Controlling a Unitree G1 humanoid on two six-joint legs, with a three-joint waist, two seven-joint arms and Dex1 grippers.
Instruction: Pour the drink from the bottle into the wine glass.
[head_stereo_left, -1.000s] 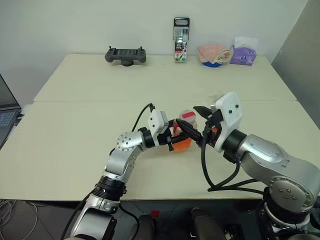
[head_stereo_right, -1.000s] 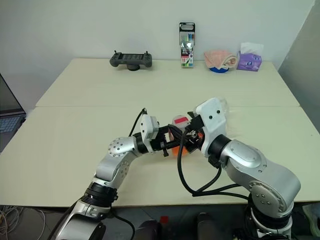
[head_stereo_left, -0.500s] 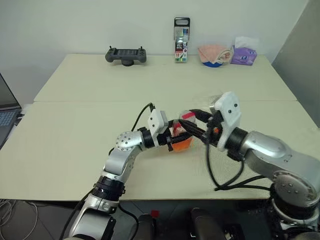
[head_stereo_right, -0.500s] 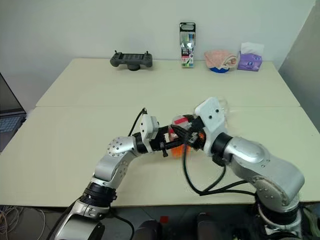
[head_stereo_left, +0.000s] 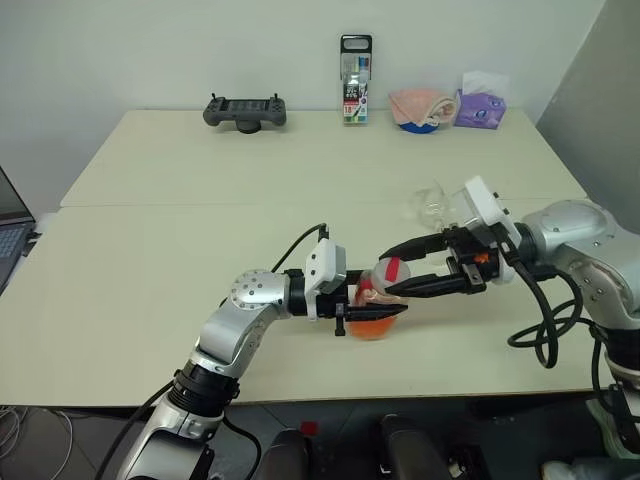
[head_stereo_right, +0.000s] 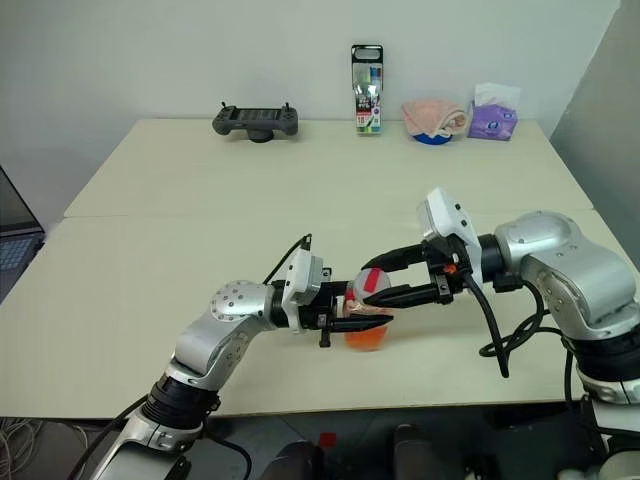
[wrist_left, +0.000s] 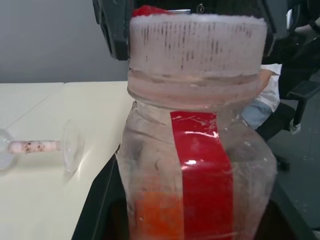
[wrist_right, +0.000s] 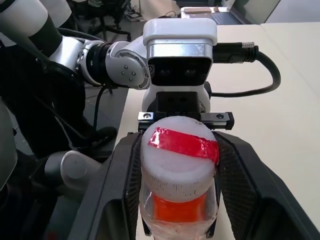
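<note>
While the left gripper clamps the bottle by its body above the table's front half, the right gripper closes its fingers on the cap. Beyond them, the wine glass lies on its side.

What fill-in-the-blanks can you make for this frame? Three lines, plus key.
1. The left claw is shut on the ___ body.
2. The right claw has a finger on each side of the ___, which has a red strip across its top.
3. The wine glass is on the table nearer the ___ arm.
Missing words: bottle's; cap; right.
</note>
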